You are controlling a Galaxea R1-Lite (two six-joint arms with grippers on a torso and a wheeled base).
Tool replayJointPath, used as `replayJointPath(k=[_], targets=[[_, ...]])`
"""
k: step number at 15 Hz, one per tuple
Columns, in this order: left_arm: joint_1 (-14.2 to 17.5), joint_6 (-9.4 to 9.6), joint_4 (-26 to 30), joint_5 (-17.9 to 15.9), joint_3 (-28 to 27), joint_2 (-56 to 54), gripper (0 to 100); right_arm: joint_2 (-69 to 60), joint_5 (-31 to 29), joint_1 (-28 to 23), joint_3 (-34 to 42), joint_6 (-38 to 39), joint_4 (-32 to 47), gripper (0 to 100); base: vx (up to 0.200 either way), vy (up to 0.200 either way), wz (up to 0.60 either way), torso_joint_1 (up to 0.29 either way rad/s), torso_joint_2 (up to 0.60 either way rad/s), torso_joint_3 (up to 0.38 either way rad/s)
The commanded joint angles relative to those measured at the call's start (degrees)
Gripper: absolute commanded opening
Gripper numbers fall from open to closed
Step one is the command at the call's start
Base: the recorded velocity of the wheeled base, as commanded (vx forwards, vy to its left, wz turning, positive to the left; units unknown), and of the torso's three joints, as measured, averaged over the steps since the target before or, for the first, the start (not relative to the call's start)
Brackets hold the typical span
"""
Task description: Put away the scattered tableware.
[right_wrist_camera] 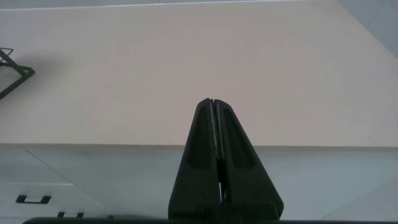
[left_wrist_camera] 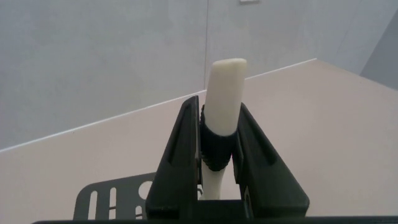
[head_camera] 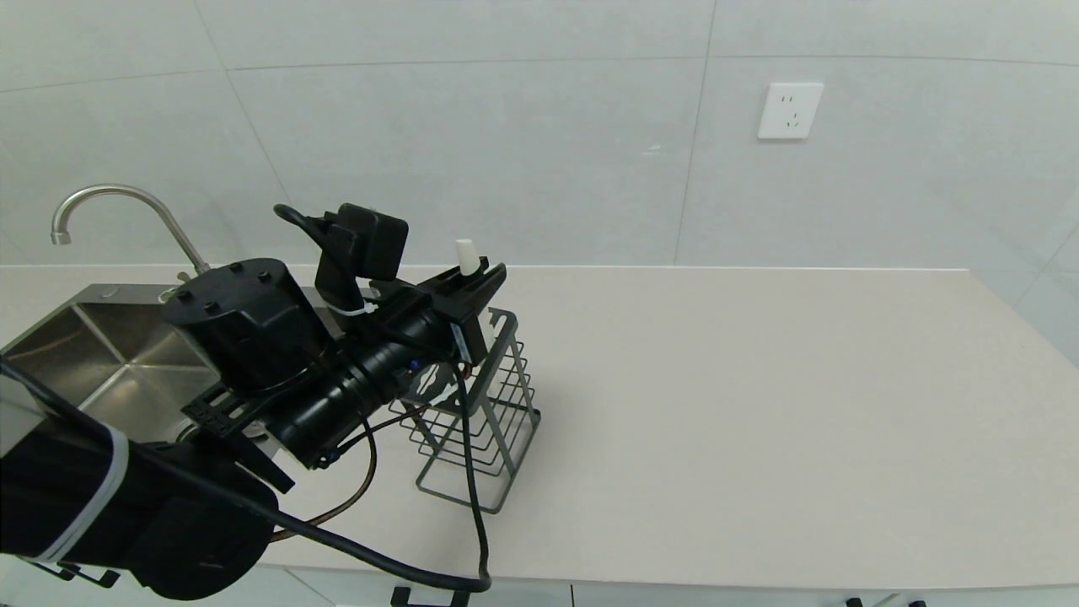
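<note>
The left jaws hold a utensil handle [head_camera: 466,253], clamped on it from both sides. It stands upright over the top of a wire rack [head_camera: 506,421]. The rack stands at the left of the tabletop [head_camera: 759,421], just right of a steel sink [head_camera: 110,354].

The handle [left_wrist_camera: 224,87] is cream, smooth and rounded at its end. Only the left wrist view shows the dark band around it where the jaws grip, and a slotted metal plate [left_wrist_camera: 112,199] below. We cannot tell what kind of utensil it is, since its lower part is hidden.

In the right wrist view, the right jaws are pressed together with nothing between them. They hang over the near edge of the tabletop [right_wrist_camera: 249,68], with a corner of the rack [right_wrist_camera: 15,78] well off to one side.
</note>
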Motion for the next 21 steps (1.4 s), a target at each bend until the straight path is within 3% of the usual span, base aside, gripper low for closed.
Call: replayJointPath(k=[1,17,18,21], targets=[[0.03,-0.08,-0.30,-0.01,0.28,0.34,0,0.07,-0.04,0.01,0.07,0.01,-0.02,0,0.000,0.000,0.00,0.000,0.00,0.000],[0.03,-0.34,-4.26,-1.07,2.92,2.71,0,0.07,0.05,0.01,-0.01,0.01,-0.02,0,0.000,0.000,0.00,0.000,0.00,0.000],[0.03,-0.34,-4.26,-1.15,3.80,2.63,100,0.07,0.05,-0.08,-0.01,-0.08,-0.02,0,0.000,0.000,0.00,0.000,0.00,0.000],[0.03,-0.34,-4.35,-1.07,3.97,2.80,100,0.07,0.05,0.01,-0.01,0.01,-0.02,0,0.000,0.000,0.00,0.000,0.00,0.000]])
